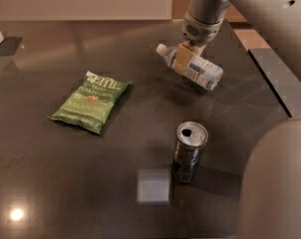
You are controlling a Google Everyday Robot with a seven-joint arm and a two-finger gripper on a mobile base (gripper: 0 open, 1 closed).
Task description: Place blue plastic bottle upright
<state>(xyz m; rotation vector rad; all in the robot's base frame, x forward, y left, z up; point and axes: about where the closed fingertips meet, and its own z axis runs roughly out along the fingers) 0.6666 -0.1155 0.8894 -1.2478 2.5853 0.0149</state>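
The blue plastic bottle [203,72] is a small clear bottle with a white cap and a blue-and-white label. It lies nearly on its side at the back right of the dark table [66,183], cap pointing left and slightly up. It hangs a little above the table surface, with its shadow beneath. My gripper [183,59] comes down from above and is shut on the bottle near its neck end. A tan finger [181,59] covers part of the bottle.
A silver drink can [190,150] stands upright in front of the bottle. A green chip bag [89,101] lies flat at the left. A bright square reflection [153,185] sits beside the can. My arm's body [277,183] fills the lower right.
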